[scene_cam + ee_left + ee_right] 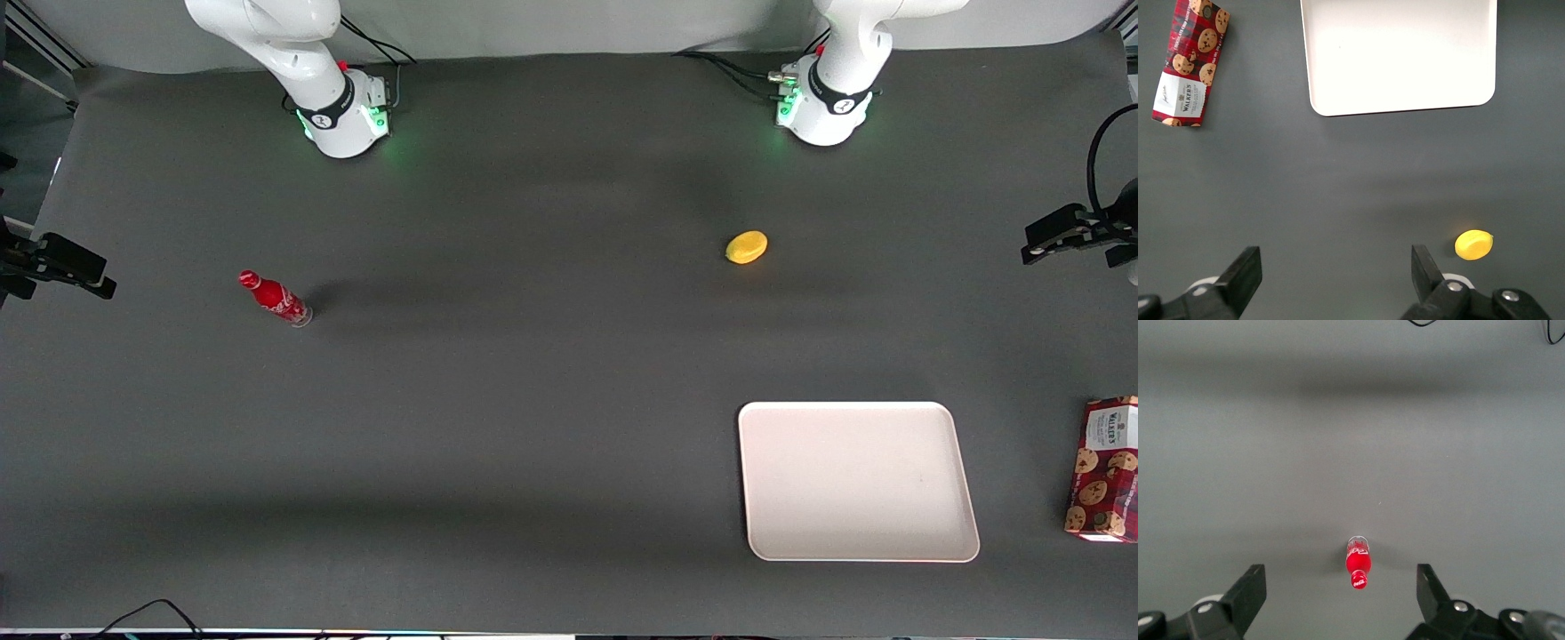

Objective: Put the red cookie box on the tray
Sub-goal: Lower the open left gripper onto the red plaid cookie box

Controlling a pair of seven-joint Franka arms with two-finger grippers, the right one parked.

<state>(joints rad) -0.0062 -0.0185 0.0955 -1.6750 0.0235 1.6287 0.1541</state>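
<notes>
From where I sit, nothing of the task is done yet: this is the opening reach, with the box untouched. Nearest the front camera, at the lower right of the front view, the tray (858,481) lies flat on the dark table (498,418) with nothing on it, and just off its side, at the very right edge of that frame toward the working arm's end, the red cookie box (1105,468) lies flat, clear of the tray with bare table between them. A little farther from the camera a yellow lemon-like fruit (746,247) sits alone, and a small red bottle (275,299) lies toward the parked arm's end. Up high, the gripper (1336,277) hangs above the table with its fingers (1243,275) spread wide and nothing between them; its wrist view looks down on box, tray and fruit together. I judge my next move is to swing over the box, line the jaws across its narrow width, and descend.
</notes>
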